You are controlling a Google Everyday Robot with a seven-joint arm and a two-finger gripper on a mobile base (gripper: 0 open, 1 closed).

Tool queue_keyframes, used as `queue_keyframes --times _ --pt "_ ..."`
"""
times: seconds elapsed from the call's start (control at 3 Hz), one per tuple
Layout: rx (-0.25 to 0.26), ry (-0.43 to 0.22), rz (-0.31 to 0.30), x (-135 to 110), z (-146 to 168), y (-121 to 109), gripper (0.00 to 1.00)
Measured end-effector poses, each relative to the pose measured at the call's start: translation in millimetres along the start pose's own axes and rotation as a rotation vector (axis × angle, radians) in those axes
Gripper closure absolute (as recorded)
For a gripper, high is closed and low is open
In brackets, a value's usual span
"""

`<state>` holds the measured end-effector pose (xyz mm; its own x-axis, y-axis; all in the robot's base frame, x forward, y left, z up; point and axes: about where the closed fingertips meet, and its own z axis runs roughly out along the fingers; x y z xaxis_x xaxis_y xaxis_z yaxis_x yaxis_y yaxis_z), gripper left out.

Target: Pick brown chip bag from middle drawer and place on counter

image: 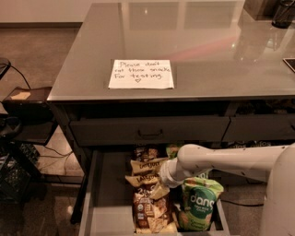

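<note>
The middle drawer [107,193] is pulled open below the counter [193,41]. Several dark brown chip bags lie in a row in it; the nearest brown chip bag [148,213] shows chips and a cream lower edge, and others [144,167] show tan "LATE JULY" bands. My white arm reaches in from the right, and my gripper [159,191] is down among the brown bags, its tan tip resting over the middle one. A green "dang" bag [199,205] sits just right of the gripper.
A white handwritten note [141,73] lies on the counter. A closed dark drawer front with a black handle [150,133] sits above the open drawer. A dark crate and cables [14,175] stand on the floor at left. A dark object [282,14] is at the counter's far right.
</note>
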<state>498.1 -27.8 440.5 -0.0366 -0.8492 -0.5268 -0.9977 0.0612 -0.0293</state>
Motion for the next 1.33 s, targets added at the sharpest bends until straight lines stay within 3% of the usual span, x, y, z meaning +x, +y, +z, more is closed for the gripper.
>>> queue_keyframes --times 0.33,0.67,1.0,1.33 --pt "-0.041 -0.033 0.019 -2.7 -0.8 5.1 0.67" --pt "-0.069 -0.119 0.034 -13.4 -14.4 11.2 0.89" --pt "-0.078 -0.223 0.046 -30.6 -44.9 15.5 1.00" --pt "-0.076 -0.288 0.053 -46.8 -74.7 19.5 1.00"
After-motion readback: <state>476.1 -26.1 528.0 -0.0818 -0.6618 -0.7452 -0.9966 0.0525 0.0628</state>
